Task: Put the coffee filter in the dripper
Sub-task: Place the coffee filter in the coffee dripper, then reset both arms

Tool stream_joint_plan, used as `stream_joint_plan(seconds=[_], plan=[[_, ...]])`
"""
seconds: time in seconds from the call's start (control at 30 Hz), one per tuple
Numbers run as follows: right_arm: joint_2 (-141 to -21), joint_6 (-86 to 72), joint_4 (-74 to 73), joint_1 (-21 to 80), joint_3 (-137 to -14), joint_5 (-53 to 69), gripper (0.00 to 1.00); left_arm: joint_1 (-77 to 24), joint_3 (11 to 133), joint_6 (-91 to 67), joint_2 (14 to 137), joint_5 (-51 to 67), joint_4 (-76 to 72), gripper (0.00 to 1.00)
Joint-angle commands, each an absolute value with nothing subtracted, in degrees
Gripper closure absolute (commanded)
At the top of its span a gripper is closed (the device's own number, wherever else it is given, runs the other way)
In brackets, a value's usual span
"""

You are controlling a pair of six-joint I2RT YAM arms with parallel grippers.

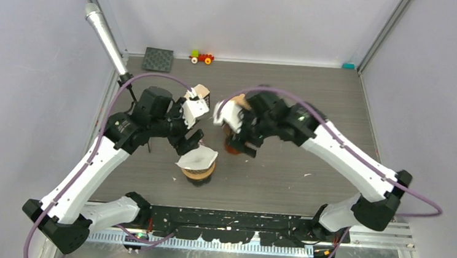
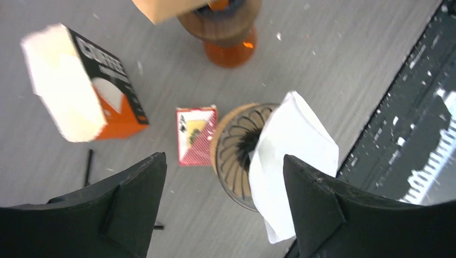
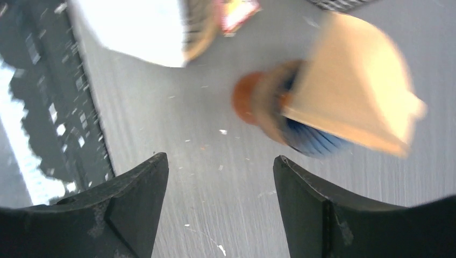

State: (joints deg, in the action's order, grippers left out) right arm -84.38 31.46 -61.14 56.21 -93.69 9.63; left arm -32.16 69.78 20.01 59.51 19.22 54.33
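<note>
Find the white coffee filter (image 2: pixel 293 156) draped flat across the rim of the near dripper (image 2: pixel 231 156), on the bench (image 2: pixel 322 54), not seated in the cone. Note its long axis, roughly left to right; tip direction unclear. Judge the left pincer (image 2: pixel 223 158) nearer: wide, empty, just far-left above it. Count the right pincer (image 3: pixel 219 158) likewise wide and empty, by the orange dripper (image 3: pixel 250 99) holding a brown filter (image 3: pixel 349 102).

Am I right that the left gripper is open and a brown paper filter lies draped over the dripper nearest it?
Not quite: the paper filter draped over that dripper is white, not brown, as the left wrist view shows. The left gripper is indeed open.
</note>
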Motion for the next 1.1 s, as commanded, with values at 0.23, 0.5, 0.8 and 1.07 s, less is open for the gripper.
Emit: stream_joint_plan(seconds=[0.23, 0.5, 0.8, 1.07], plan=[[-71.31, 10.09, -42.17, 28.04, -91.73, 2.07, 0.15, -29.49, 75.11, 10.89, 59.03, 3.4, 35.33, 0.0], [-65.08, 1.2, -32.19, 14.74, -83.61, -5.43, 0.07, -26.14, 72.87, 5.75, 58.95, -6.8, 24.36, 0.0], [-58.58, 1.45, -22.25, 12.73, -72.54, -2.76, 0.07, -21.67, 63.34, 1.51, 56.73, -10.44, 13.32, 0.0], [-57.0, 0.65, -20.46, 12.71, -68.82, -2.2, 0.07, -21.36, 60.29, 2.53, 55.0, -7.22, 10.36, 0.0]])
